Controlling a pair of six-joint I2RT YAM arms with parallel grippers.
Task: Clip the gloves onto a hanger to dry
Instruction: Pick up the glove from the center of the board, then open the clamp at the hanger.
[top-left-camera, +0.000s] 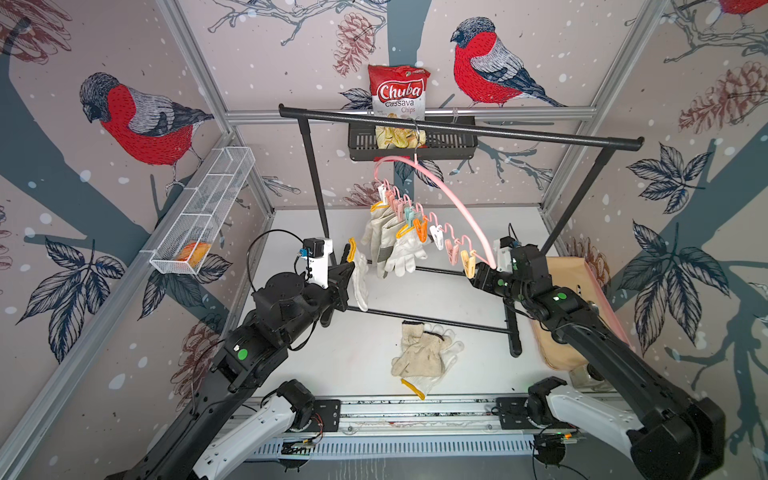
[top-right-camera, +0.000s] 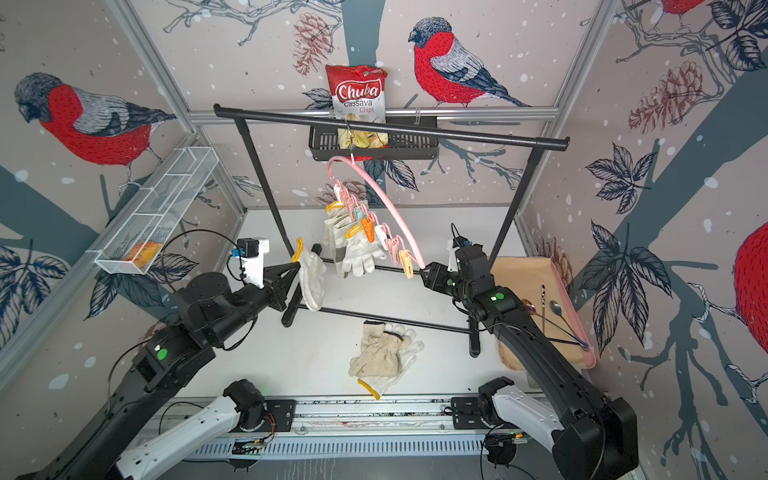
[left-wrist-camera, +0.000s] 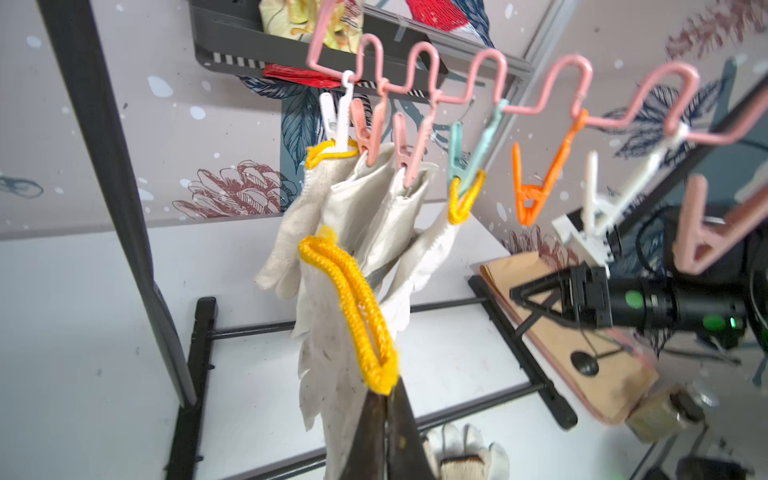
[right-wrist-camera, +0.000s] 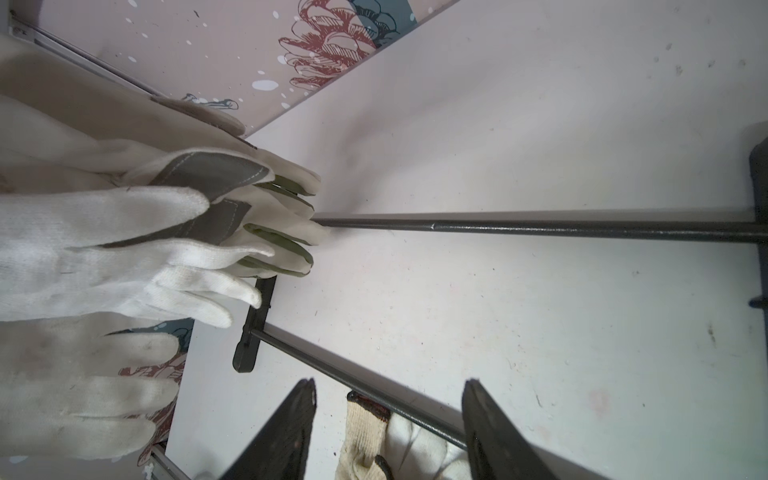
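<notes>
You have wallpaper walls printed with red-breasted birds and pinecones, held in an aluminium frame. The white tabletop carries a black garment rack; a black basket hangs on the back wall, a white mesh shelf on the side wall

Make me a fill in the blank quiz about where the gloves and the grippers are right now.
The left gripper is shut on a knitted glove with a ____ cuff.
The right gripper has its jaws ____, nothing between them.
Beside the teal peg hangs an empty peg coloured ____.
More gloves lie loose on the ____.
Missing words: yellow; open; orange; table.
</notes>
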